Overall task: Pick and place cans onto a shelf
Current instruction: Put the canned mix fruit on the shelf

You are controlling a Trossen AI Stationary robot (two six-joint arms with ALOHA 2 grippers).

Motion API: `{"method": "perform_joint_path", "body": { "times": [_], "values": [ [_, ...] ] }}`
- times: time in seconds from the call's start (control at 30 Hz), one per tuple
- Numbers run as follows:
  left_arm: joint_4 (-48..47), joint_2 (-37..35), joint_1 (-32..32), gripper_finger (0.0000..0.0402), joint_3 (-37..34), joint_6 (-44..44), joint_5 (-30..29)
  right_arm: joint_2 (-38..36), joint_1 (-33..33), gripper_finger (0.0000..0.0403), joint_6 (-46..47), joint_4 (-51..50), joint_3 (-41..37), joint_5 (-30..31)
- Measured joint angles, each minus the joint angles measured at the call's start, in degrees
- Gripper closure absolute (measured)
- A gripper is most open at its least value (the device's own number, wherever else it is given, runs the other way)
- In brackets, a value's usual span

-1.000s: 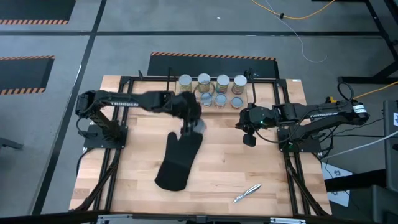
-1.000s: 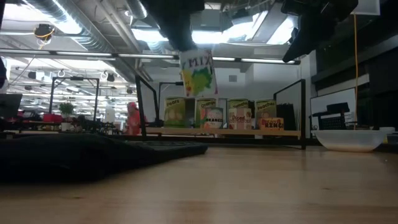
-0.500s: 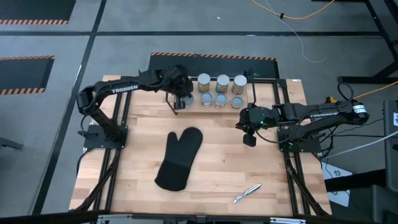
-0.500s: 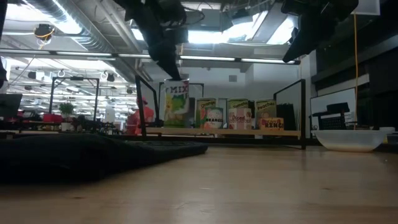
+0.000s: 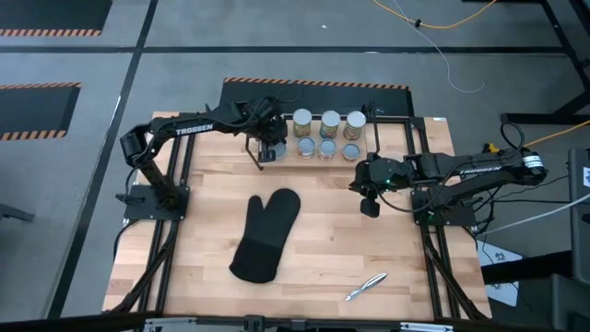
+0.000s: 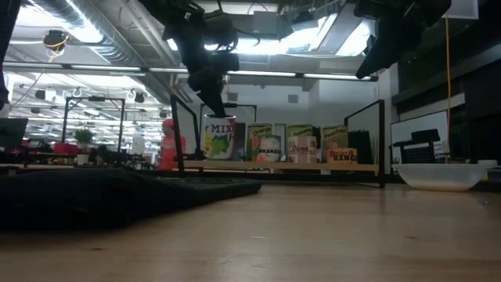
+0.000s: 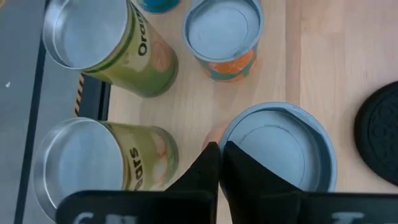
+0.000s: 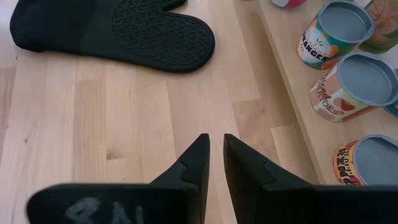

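The shelf stands at the table's far edge with cans in two rows. My left gripper is at the shelf's left end, shut on a can with a pale-blue top and a "MIX" label. That can stands upright in the front row beside an orange-labelled can, in front of two tall green ones. My right gripper hangs over the table right of the middle, its fingers a narrow gap apart with nothing between them. My left gripper pinches the can's top rim on the side toward the tall green cans. One finger is outside the rim and the other is over the recessed top. The fingers slant down from above. The can stands upright, its bottom level with the shelf's board.
A black oven mitt lies in the middle of the table. A silvery pen-like item lies near the front edge. A white bowl shows at the right in the low view. Bare wood lies between the mitt and the shelf.
My left gripper has carried the can from above the mitt's far end toward the far edge to the shelf's left end, and has gone down. The can hung tilted high above the table. It now stands upright in the front row.
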Motion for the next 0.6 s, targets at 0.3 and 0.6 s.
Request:
{"method": "perform_joint_path", "body": {
  "times": [0.3,0.6],
  "values": [
    [0.3,0.4,0.0,0.0392,0.0,0.0,-2.1,0.0,0.0,0.0351,0.0,0.0,0.0,0.0],
    [1.8,2.1,0.2,0.0391,0.1,0.0,-2.0,0.0,0.0,0.0351,0.0,0.0,0.0,0.0]
  ]
}}
